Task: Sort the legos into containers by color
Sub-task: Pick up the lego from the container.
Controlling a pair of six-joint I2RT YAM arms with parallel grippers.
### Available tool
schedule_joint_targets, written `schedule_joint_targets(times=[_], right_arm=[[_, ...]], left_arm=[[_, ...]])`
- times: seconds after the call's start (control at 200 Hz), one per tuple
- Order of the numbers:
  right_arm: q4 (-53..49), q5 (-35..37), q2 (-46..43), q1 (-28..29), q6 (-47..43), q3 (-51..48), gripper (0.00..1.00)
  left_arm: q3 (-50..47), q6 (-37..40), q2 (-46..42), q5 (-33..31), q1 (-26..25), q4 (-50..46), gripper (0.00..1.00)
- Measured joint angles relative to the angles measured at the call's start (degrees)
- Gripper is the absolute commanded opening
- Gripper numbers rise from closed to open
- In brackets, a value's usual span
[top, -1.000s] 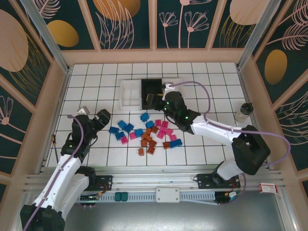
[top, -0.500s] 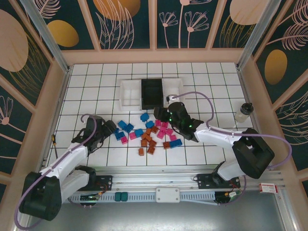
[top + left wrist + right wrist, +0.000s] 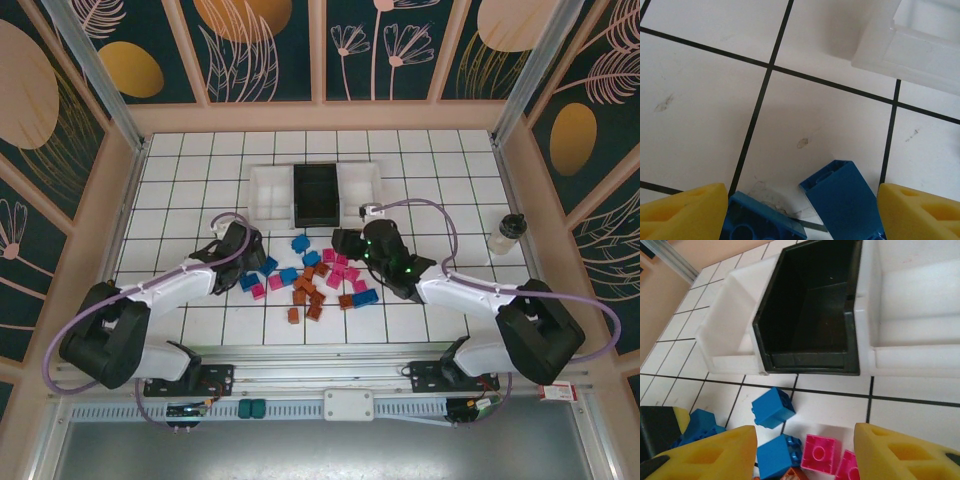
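Spread wide around two blue legos [image 3: 840, 197] on the tiled floor [image 3: 700, 100]: left gripper [image 3: 802, 210], gripping nothing. Also apart and empty, above pink legos [image 3: 820, 452]: right gripper [image 3: 806, 456]. Just beyond, joined in a row, white-black-white: containers [image 3: 807, 362], with bare bottom in the black one.
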Motion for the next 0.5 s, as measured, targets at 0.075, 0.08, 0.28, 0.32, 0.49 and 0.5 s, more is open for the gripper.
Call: schedule_joint_targets(times=[0.075,0.08,0.28,0.32,0.49,0.5], right_arm=[[0.0,-0.3,-0.4,-0.4,0.0,-0.6,0.54],[0.0,-0.3,-0.4,-0.4,0.0,-0.7,0.54],[0.3,-0.6,-0.8,-0.6,0.0,-1.3,0.54],[0.5,-0.7,-0.9,-0.7,0.0,-1.3,0.54],[0.9,-1.0,-1.2,-0.9,0.0,-1.6,0.54],[0.9,-1.0,-1.2,-0.9,0.0,-1.6,0.54]], left_arm=[[1.1,1.1,1.0,-1.1,-0.2,-0.1,0.77],[1.3,1.2,1.1,-1.2,-0.2,-0.1,0.77],[4.1,3.0,4.8,-2.2,-0.6,0.2,0.73],[4.1,3.1,5.6,-2.2,-1.0,0.2,0.73],[4.1,3.3,8.3,-2.0,-2.7,0.2,0.71],[4.1,3.3,8.4,-2.0,-2.7,0.3,0.71]])
